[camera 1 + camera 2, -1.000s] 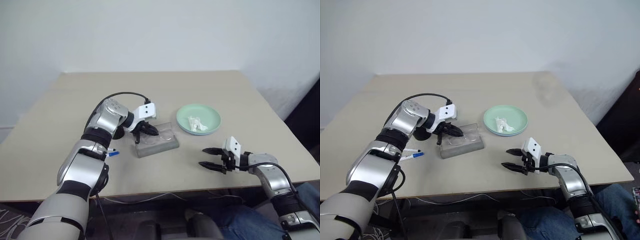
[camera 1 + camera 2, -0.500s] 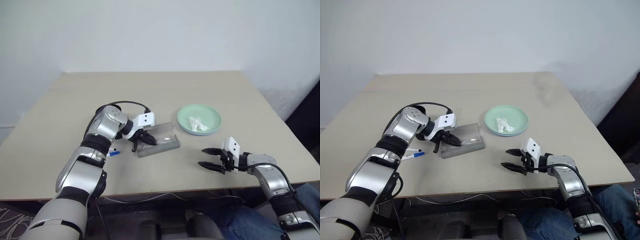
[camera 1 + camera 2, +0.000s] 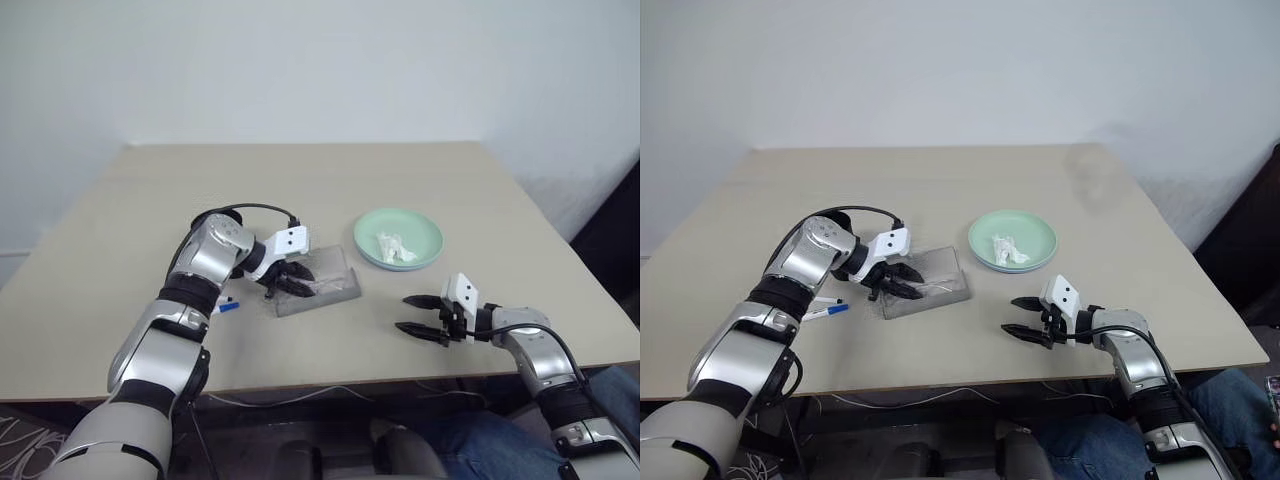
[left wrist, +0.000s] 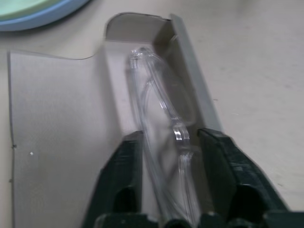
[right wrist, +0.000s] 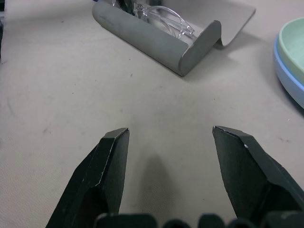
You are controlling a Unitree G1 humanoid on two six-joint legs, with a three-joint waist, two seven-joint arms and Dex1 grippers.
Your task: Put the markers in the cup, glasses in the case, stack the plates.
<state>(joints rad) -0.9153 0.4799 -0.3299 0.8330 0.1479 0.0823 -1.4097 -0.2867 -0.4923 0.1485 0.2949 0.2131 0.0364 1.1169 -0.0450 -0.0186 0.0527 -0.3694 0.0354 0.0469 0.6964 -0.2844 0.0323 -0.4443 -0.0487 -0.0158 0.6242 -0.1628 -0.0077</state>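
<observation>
The grey case (image 3: 322,287) lies open in the middle of the table, its lid (image 4: 57,118) folded flat. The clear glasses (image 4: 161,107) lie inside it. My left gripper (image 3: 290,283) reaches into the case's left end, open, its fingers (image 4: 126,171) on either side of the glasses. My right gripper (image 3: 418,315) hovers open over bare table near the front edge, apart from the case (image 5: 161,40). The mint green plate (image 3: 398,236) sits stacked on the light blue one (image 5: 285,76). Two markers (image 3: 826,306) lie beside my left forearm. The cup is hidden.
A crumpled white tissue (image 3: 393,247) lies on the mint plate. The beige table (image 3: 300,180) stretches bare behind the case. A person's legs in jeans (image 3: 1090,445) show below the front edge.
My left gripper has sunk toward the case and opened, leaving the glasses lying inside it. The right arm has kept still.
</observation>
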